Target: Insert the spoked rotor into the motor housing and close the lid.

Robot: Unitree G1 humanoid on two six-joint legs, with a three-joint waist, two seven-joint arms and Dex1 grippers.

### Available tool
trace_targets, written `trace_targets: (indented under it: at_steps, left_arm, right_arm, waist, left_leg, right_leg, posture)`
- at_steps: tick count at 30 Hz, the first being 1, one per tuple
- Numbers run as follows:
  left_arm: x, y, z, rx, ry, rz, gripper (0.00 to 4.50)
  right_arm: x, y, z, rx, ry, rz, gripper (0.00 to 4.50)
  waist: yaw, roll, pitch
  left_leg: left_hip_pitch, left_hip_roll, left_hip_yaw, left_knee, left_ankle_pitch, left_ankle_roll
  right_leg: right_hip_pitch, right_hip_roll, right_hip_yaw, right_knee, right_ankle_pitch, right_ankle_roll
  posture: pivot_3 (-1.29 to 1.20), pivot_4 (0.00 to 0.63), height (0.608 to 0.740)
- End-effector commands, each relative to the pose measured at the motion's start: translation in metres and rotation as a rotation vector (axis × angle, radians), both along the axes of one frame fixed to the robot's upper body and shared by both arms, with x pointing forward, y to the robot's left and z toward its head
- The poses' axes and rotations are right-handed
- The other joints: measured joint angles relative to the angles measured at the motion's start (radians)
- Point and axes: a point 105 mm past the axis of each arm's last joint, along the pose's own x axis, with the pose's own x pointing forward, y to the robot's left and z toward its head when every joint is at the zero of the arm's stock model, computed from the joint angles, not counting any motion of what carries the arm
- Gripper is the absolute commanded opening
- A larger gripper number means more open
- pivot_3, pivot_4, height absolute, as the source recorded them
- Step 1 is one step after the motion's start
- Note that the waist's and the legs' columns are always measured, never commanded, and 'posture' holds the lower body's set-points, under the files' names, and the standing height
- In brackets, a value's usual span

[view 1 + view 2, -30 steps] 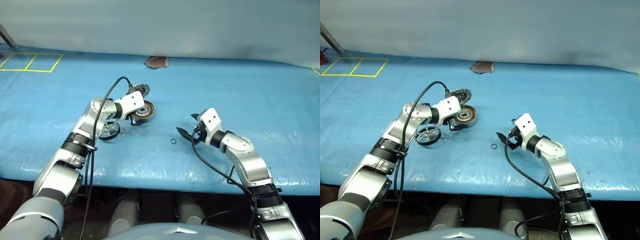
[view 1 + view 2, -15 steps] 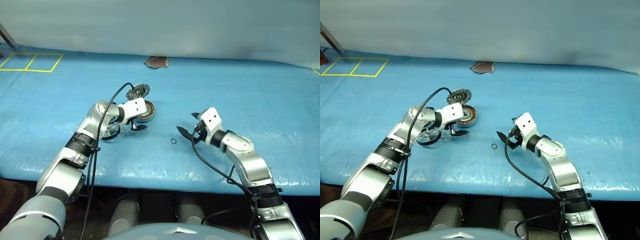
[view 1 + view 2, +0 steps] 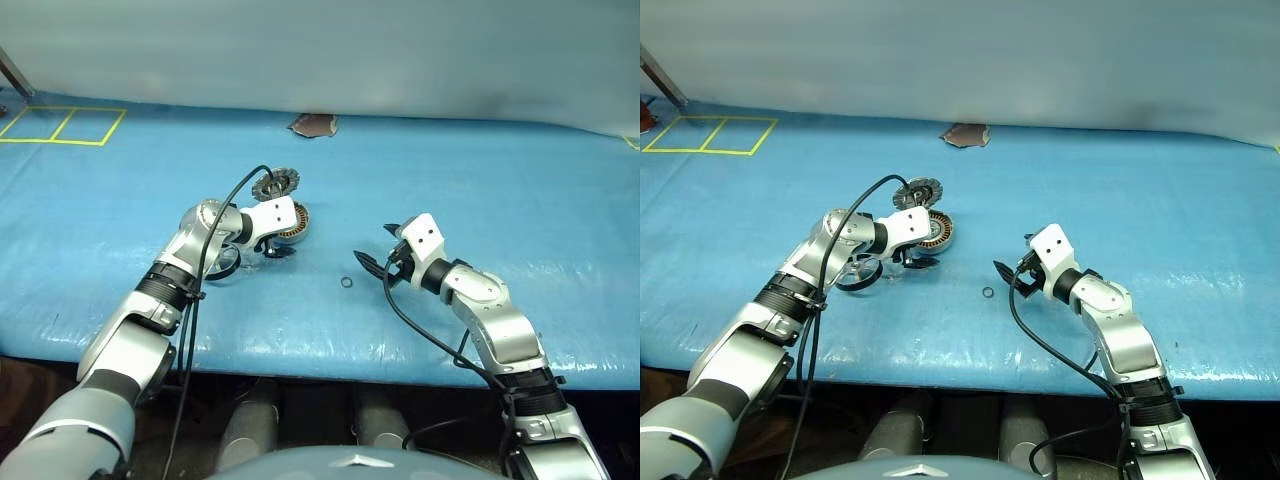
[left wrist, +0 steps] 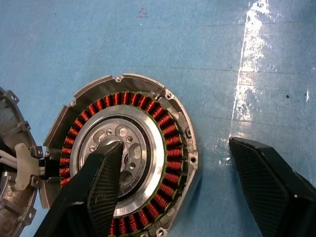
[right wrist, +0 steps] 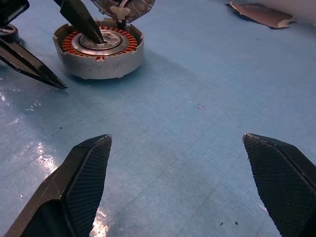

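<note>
The motor housing (image 3: 293,222) sits open on the blue table, its copper windings ringing a silver hub (image 4: 118,163). Its lid (image 3: 276,183) stands upright at the far edge, still joined to the housing. My left gripper (image 4: 174,143) is open and straddles the housing's wall. One finger (image 4: 101,182) lies over the hub, the other (image 4: 266,173) is outside the rim and clear of it. The spoked rotor (image 3: 864,272) lies flat on the table, partly hidden under my left forearm. My right gripper (image 3: 376,248) hovers open and empty to the right, facing the housing (image 5: 101,49).
A tiny black ring (image 3: 346,283) lies on the table between the two grippers. A brown scrap (image 3: 313,124) rests near the far edge, and yellow tape squares (image 3: 60,125) mark the far left corner. A black cable loops over my left arm.
My left gripper has dropped from above the housing to straddle its wall. Over the last half second it has barely moved. The right arm has stayed still.
</note>
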Motion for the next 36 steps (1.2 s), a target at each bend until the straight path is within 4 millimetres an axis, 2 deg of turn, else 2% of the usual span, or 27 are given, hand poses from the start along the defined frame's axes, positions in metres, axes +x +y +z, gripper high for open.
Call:
trace_targets:
  at_steps: [1, 3, 6, 9, 10, 18, 22, 30, 36]
  left_arm:
    - [-0.005, 0.009, -0.014, 0.062, 0.068, 0.000, 3.67]
    - [-0.007, 0.013, -0.017, 0.091, 0.084, -0.010, 3.67]
    - [-0.009, 0.018, -0.020, 0.123, 0.107, -0.024, 3.10]
    - [-0.004, 0.020, -0.018, 0.125, 0.096, 0.002, 2.17]
    - [-0.004, 0.020, -0.018, 0.131, 0.095, -0.002, 2.10]
    - [-0.002, 0.018, -0.017, 0.133, 0.090, -0.015, 2.03]
    - [-0.001, 0.005, -0.004, 0.055, 0.052, -0.071, 2.03]
    - [-0.016, -0.019, 0.015, -0.024, 0.075, -0.253, 2.03]
    - [-0.029, -0.032, 0.023, -0.009, 0.091, -0.388, 2.03]
  right_arm:
    - [0.001, -0.002, 0.014, 0.005, -0.063, -0.009, 4.50]
    - [0.001, -0.002, 0.014, 0.006, -0.065, -0.012, 4.50]
    - [0.002, -0.002, 0.014, 0.007, -0.067, -0.014, 4.50]
    - [0.002, -0.001, 0.015, 0.008, -0.069, -0.016, 4.50]
    - [0.002, -0.002, 0.015, 0.008, -0.071, -0.017, 4.50]
    - [0.003, -0.003, 0.016, 0.011, -0.076, -0.026, 4.50]
    - [0.002, -0.004, 0.016, 0.013, -0.076, -0.032, 4.50]
    - [-0.004, -0.006, 0.010, 0.023, -0.050, -0.033, 4.50]
    - [-0.007, -0.010, 0.008, 0.027, -0.043, -0.049, 4.50]
  waist:
    - [0.000, 0.000, 0.000]
    - [-0.002, 0.000, 0.000]
    - [-0.007, 0.000, 0.000]
    - [-0.011, 0.001, -0.001]
    - [-0.010, 0.001, -0.001]
    - [-0.011, 0.001, -0.001]
    - [-0.007, 0.001, -0.001]
    - [0.009, 0.001, -0.001]
    - [0.008, 0.001, -0.001]
  left_leg:
    - [0.000, 0.000, 0.000, 0.000, 0.000, 0.000]
    - [0.000, 0.000, 0.000, 0.000, 0.000, 0.000]
    - [0.000, 0.000, 0.000, 0.000, 0.000, 0.000]
    - [0.001, 0.000, 0.001, -0.001, 0.000, 0.000]
    - [0.001, 0.000, 0.001, 0.000, 0.000, 0.000]
    - [0.011, 0.001, 0.001, 0.000, 0.000, 0.000]
    - [0.011, 0.001, 0.001, 0.000, 0.000, 0.000]
    - [0.005, -0.001, 0.001, -0.001, -0.001, 0.002]
    - [0.000, -0.001, 0.001, -0.001, -0.001, 0.003]
  right_leg:
    - [0.000, 0.000, 0.000, 0.000, 0.000, 0.000]
    - [0.000, 0.000, 0.000, 0.000, 0.000, 0.000]
    - [0.000, 0.000, 0.000, 0.000, 0.000, 0.000]
    - [0.000, 0.000, 0.001, 0.000, 0.000, 0.000]
    - [0.001, 0.000, 0.001, 0.000, 0.000, 0.000]
    - [0.011, -0.001, 0.001, 0.000, -0.003, -0.005]
    - [0.011, -0.001, 0.001, 0.000, -0.003, -0.006]
    - [0.007, -0.001, 0.000, -0.003, -0.002, -0.002]
    - [0.003, -0.001, 0.000, -0.003, 0.000, 0.000]
  posture:
    - [0.00, 0.150, 0.740]
    - [0.00, 0.150, 0.740]
    - [0.00, 0.150, 0.740]
    - [0.00, 0.150, 0.740]
    - [0.00, 0.150, 0.740]
    - [0.00, 0.150, 0.740]
    - [0.00, 0.150, 0.740]
    - [0.00, 0.150, 0.740]
    - [0.00, 0.150, 0.740]
